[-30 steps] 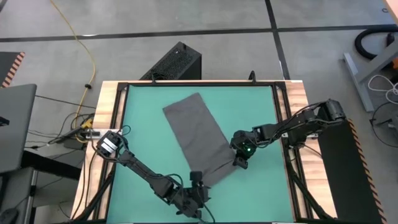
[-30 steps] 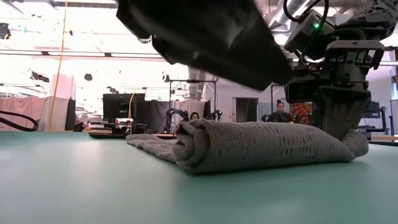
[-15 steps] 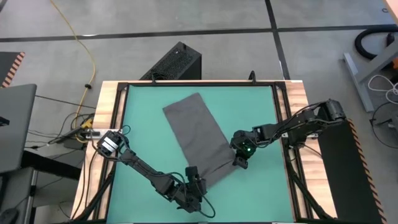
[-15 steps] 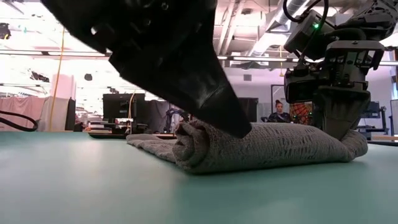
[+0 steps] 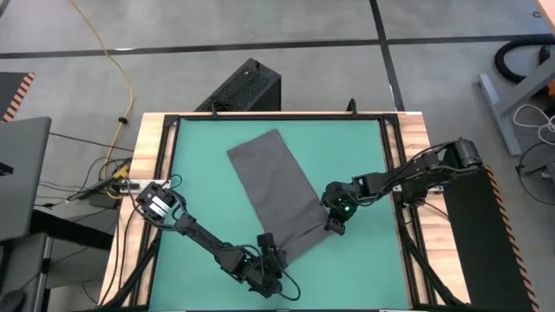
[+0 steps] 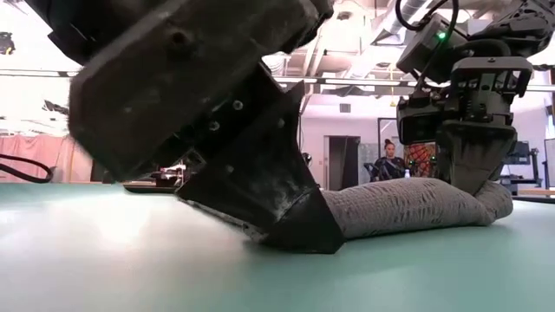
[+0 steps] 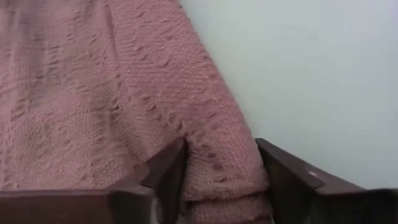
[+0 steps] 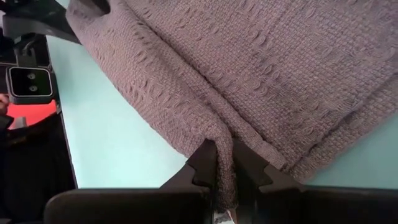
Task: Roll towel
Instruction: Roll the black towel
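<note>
Lying aslant on the teal mat (image 5: 191,173), the towel (image 5: 277,186), its near end already turned into a short thick roll. Straddling one end of that roll, the left gripper (image 7: 221,163), fingers (image 7: 165,171) spread about the roll's width with the cloth between them, apparently seating for a grip rather than squeezing yet. Pinching a raised fold at the roll's other end, the right gripper (image 8: 224,165), jaws narrowed onto the cloth, probably anchoring that side so the roll keeps even. Stretching flat away from the roll toward the mat's far edge, the unrolled length, waiting to be wound in.
</note>
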